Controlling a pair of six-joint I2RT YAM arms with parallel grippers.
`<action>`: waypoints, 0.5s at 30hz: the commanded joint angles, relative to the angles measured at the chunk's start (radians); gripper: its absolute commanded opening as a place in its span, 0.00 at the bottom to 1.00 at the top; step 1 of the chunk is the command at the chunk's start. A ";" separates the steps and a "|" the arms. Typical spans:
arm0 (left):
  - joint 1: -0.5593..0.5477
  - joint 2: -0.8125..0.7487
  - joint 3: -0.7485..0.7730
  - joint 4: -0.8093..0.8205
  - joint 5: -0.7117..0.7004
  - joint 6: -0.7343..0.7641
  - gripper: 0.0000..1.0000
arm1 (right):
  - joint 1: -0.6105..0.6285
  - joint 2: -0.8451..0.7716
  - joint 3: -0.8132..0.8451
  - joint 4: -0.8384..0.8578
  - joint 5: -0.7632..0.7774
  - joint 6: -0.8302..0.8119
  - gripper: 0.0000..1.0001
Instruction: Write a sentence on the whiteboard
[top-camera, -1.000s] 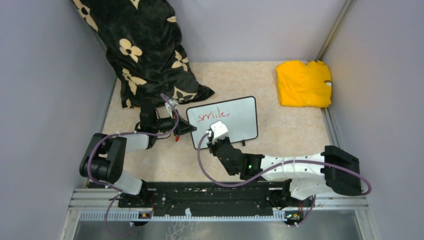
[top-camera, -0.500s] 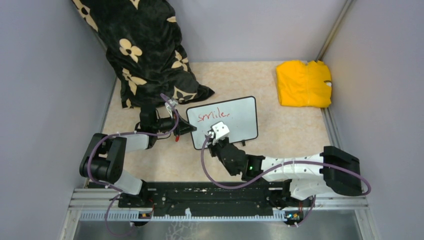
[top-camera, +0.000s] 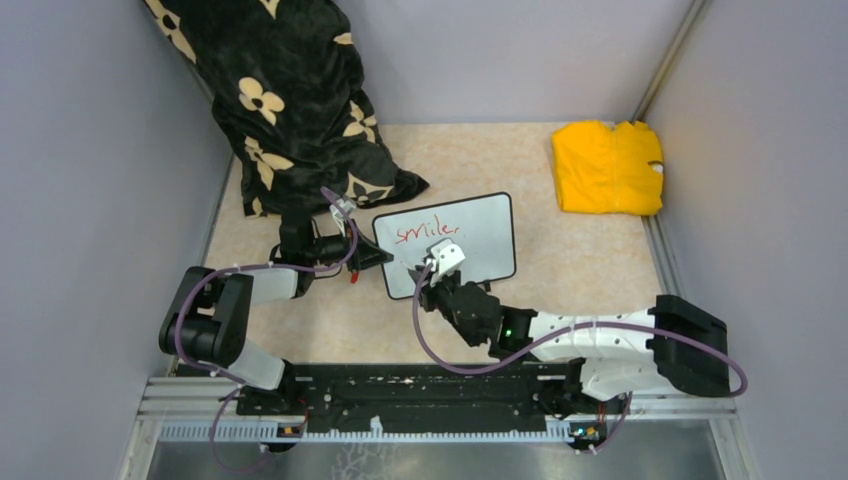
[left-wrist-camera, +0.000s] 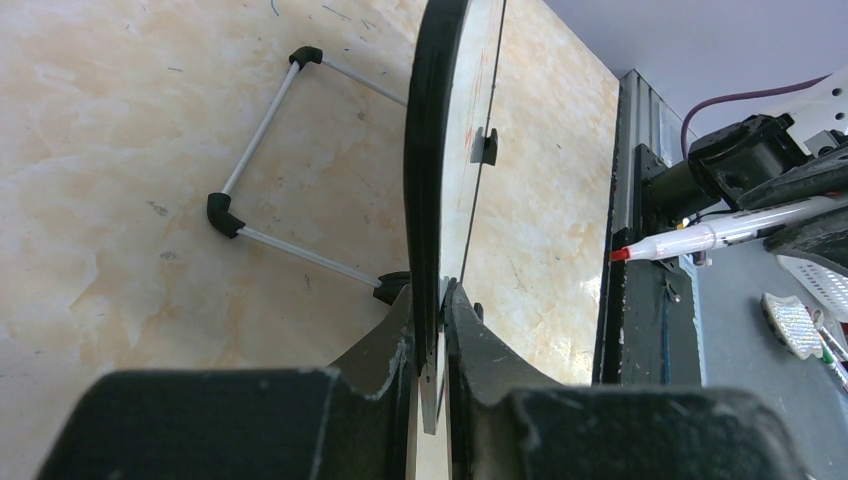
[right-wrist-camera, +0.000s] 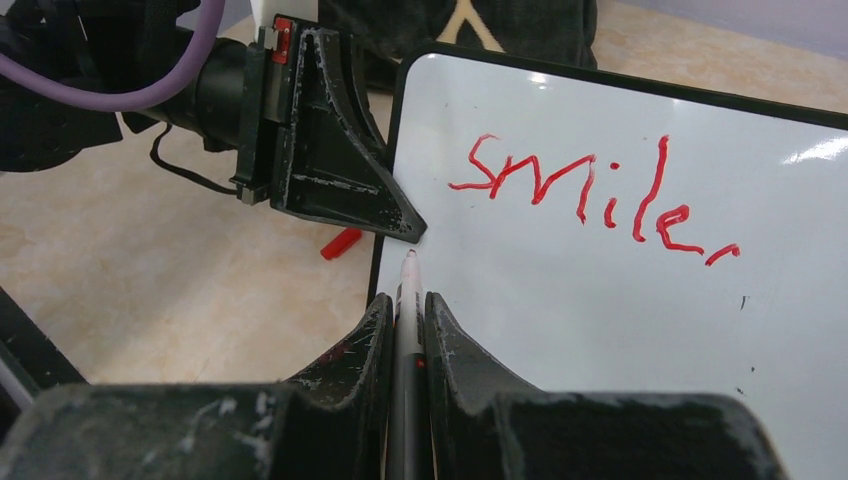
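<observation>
The whiteboard stands tilted at mid-table, and the left wrist view shows it edge-on. On it the sentence reads only "smile," in red. My left gripper is shut on the board's left edge. My right gripper is shut on a white marker. The marker's tip sits at the board's lower left, just below the left gripper's finger. From the left wrist view the marker shows its red tip.
A red marker cap lies on the table left of the board. A black flowered cushion leans at the back left, and a yellow folded cloth lies at the back right. Grey walls close both sides. A wire stand props the board.
My right wrist has shifted slightly right over the board's lower left, and it has turned a little. The writing and the left arm are unchanged.
</observation>
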 joint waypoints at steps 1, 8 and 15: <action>-0.012 0.014 0.001 -0.054 -0.058 0.069 0.00 | -0.007 -0.040 -0.004 0.054 0.001 0.020 0.00; -0.012 0.015 0.001 -0.055 -0.056 0.068 0.00 | 0.000 -0.028 0.009 0.028 0.011 0.027 0.00; -0.012 0.014 0.001 -0.057 -0.058 0.070 0.00 | 0.068 -0.030 0.005 -0.001 0.119 0.020 0.00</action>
